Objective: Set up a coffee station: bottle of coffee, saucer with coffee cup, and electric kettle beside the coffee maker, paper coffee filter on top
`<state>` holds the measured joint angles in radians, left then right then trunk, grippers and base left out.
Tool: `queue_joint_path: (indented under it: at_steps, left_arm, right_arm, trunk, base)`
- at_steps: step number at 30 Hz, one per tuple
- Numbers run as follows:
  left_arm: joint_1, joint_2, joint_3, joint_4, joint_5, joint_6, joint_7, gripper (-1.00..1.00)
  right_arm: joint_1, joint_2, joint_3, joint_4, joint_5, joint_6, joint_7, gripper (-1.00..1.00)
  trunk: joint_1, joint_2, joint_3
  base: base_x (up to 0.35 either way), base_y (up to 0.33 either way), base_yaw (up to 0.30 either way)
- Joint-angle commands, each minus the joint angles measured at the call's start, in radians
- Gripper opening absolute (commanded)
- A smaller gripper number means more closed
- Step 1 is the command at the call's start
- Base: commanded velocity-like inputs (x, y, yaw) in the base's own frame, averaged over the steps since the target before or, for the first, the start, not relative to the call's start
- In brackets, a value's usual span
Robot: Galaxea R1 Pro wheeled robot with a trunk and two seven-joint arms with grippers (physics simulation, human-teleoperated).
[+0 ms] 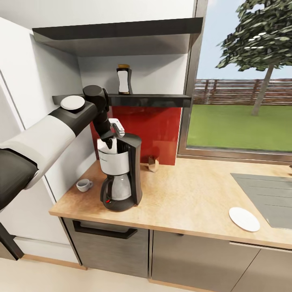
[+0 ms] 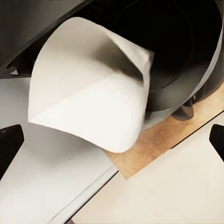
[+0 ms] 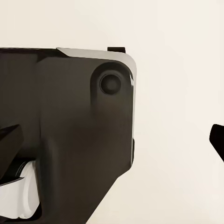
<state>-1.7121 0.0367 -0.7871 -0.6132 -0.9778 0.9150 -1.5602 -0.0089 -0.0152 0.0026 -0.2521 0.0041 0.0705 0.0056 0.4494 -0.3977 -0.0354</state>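
Observation:
The black and steel coffee maker point(image 1: 120, 174) stands at the counter's left end. A white paper coffee filter point(image 2: 88, 105) sits in its open top, also visible as a white edge point(image 1: 106, 145) under my left gripper point(image 1: 110, 138). In the left wrist view the left gripper point(image 2: 112, 144) is open, its fingertips point(image 2: 10, 142) wide apart and clear of the filter. The coffee bottle point(image 1: 123, 79) stands on the dark shelf point(image 1: 162, 99) above. A grey coffee cup point(image 1: 84, 185) rests on the counter left of the machine. The white saucer point(image 1: 243, 219) lies far right near the front edge. My right gripper point(image 3: 112, 140) is open and holds nothing.
A small brown holder point(image 1: 153, 163) stands to the right of the coffee maker against the red backsplash point(image 1: 156, 129). A sink point(image 1: 267, 194) is set into the counter at the right, under a window. A white wall panel point(image 1: 36, 81) closes off the left side.

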Motion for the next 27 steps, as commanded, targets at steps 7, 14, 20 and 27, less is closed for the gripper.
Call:
queue_joint_path:
  at_steps: [7, 14, 20, 27]
  left_arm:
    - [-0.002, 0.003, -0.004, -0.002, -0.008, 0.014, -0.008, 1.00]
    - [-0.007, 0.011, 0.056, -0.003, -0.009, 0.015, -0.004, 1.00]
    - [-0.010, 0.025, 0.120, -0.003, -0.011, 0.012, 0.027, 1.00]
    - [-0.011, 0.039, 0.128, -0.003, -0.012, 0.012, 0.037, 1.00]
  right_arm:
    - [0.000, 0.000, 0.000, -0.002, 0.000, 0.006, 0.001, 1.00]
    - [0.000, 0.000, -0.001, -0.002, 0.000, 0.006, 0.001, 1.00]
    - [0.000, 0.000, -0.002, -0.004, -0.001, 0.007, 0.001, 1.00]
    - [0.000, 0.000, -0.003, -0.004, -0.001, 0.008, 0.001, 1.00]
  trunk:
    - [0.001, -0.002, -0.002]
    - [0.001, -0.002, -0.002]
    - [0.001, -0.002, -0.002]
    - [0.001, -0.002, -0.002]
  base:
    - [0.000, 0.000, 0.000]
    - [0.000, 0.000, 0.000]
    - [0.000, 0.000, 0.000]
    - [0.000, 0.000, 0.082]
